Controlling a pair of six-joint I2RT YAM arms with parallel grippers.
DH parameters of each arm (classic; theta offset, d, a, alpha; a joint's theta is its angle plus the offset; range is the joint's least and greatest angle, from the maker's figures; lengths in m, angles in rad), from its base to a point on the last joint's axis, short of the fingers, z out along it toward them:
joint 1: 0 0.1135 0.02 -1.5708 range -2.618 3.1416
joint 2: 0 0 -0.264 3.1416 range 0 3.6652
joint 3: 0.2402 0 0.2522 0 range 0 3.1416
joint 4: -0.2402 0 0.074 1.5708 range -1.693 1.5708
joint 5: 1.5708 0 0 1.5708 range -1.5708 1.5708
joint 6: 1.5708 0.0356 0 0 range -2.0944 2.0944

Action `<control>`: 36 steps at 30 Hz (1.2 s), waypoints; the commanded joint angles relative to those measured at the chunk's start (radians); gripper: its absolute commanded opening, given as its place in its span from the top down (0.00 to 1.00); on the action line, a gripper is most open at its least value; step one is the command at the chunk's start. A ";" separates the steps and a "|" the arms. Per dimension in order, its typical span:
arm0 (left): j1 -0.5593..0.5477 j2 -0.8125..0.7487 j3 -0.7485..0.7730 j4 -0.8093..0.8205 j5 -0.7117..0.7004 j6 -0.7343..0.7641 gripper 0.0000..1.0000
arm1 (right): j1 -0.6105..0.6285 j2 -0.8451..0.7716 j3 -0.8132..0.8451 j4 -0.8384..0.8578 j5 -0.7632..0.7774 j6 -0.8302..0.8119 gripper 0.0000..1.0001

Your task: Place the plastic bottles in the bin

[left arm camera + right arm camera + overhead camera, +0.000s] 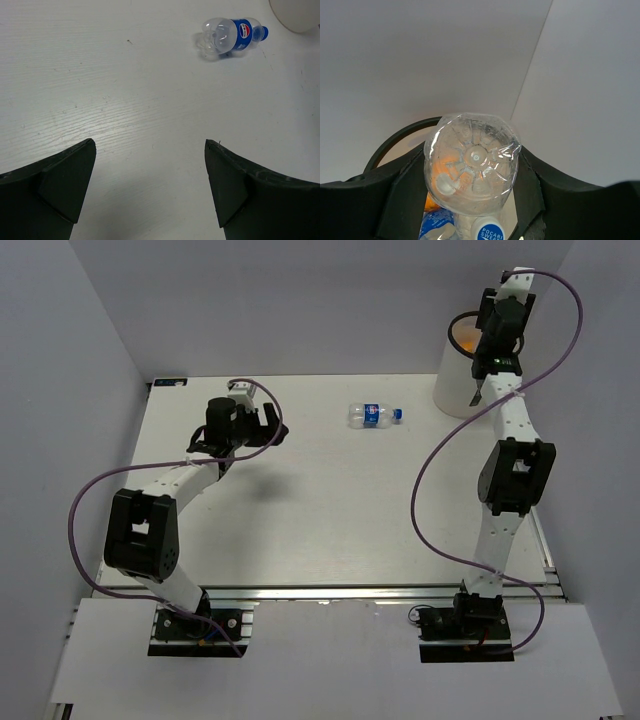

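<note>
A white counter (pixel 330 520) fills the middle, its surface faintly grained and marked by a small dark speck (pixel 130 42). Plain grey walls (pixel 300 300) enclose it on three sides. A silver metal rail (pixel 340 592) runs along its near edge, with a white panel (pixel 330 665) just in front.

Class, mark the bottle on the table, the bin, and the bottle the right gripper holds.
Bottle on the table (pixel 237 35): left wrist view, label.
Bin (pixel 452 382): top view, white wall.
Held bottle (pixel 472 160): right wrist view, base.
</note>
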 commanded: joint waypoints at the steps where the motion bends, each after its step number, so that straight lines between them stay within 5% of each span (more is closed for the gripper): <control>1: 0.009 -0.008 0.013 -0.007 -0.017 0.013 0.02 | -0.016 0.010 -0.004 -0.055 -0.128 0.086 0.86; 9: 0.010 -0.006 -0.008 0.002 -0.014 0.011 0.02 | -0.055 -0.096 -0.055 -0.080 -0.386 0.310 0.86; 14: 0.010 0.009 -0.002 -0.004 0.001 0.008 0.02 | -0.076 -0.126 -0.058 -0.080 -0.409 0.344 0.81; 25: 0.012 0.003 -0.002 -0.009 0.013 0.013 0.02 | -0.118 -0.056 -0.009 -0.141 -0.420 0.415 0.11; 36: 0.012 0.023 0.013 -0.010 0.064 0.008 0.02 | -0.128 -0.073 0.094 -0.189 -0.301 0.329 0.11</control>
